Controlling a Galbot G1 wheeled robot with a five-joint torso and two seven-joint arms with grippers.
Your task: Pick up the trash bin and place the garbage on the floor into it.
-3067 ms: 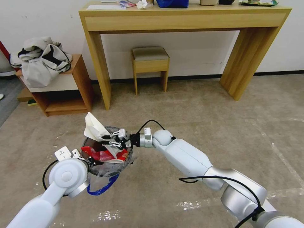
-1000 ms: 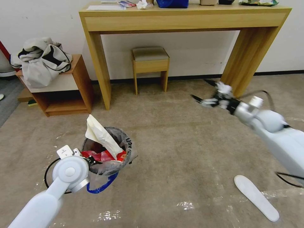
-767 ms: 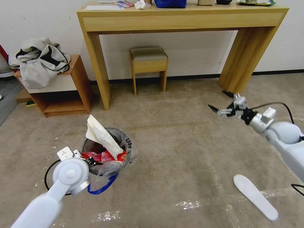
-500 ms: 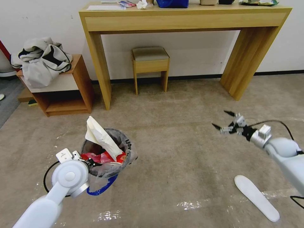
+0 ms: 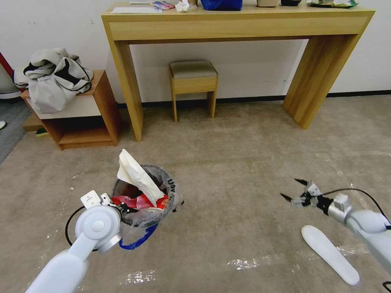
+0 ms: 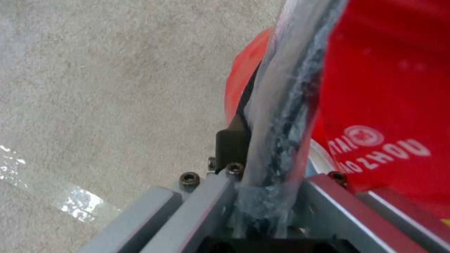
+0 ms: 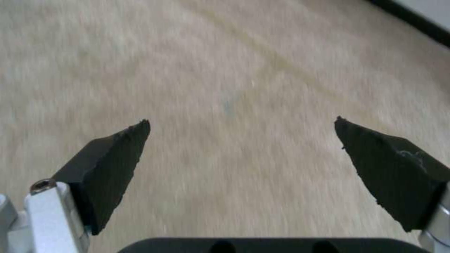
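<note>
- My left hand (image 5: 122,208) is clamped on the near rim of the trash bin (image 5: 165,191), with the clear liner bunched between its fingers (image 6: 220,196); in the left wrist view a red wrapper in the bin fills the space just past those fingers.
- The trash bin hangs from that grip, tilted a little, well in front of the counter (image 5: 236,24) and toward its left leg.
- A blue drawstring loop (image 5: 140,241) droops from the liner below the bin's near side.
- Inside the bin lies the garbage (image 5: 140,201): red wrappers packed near the rim, and a long crumpled white paper (image 5: 136,177) that sticks up and leans out over the far-left edge.
- My right hand (image 5: 296,190) is spread wide and holds nothing; it hovers low over the floor (image 5: 236,171), well to the right of the bin and well in front of the counter's right leg.
- In the right wrist view both dark fingertips (image 7: 112,158) stand far apart with bare carpet between them.
- A white flat object (image 5: 330,254) lies on the floor just beside the right arm, on the near side.
- Faded white tape marks (image 5: 248,260) cross the floor nearer to me than the bin.
- A small stool (image 5: 193,83) stands under the counter, against the wall.
- A low wooden shelf unit (image 5: 81,118) stands to the left of the counter, with a heap of grey clothing (image 5: 53,79) on top.
</note>
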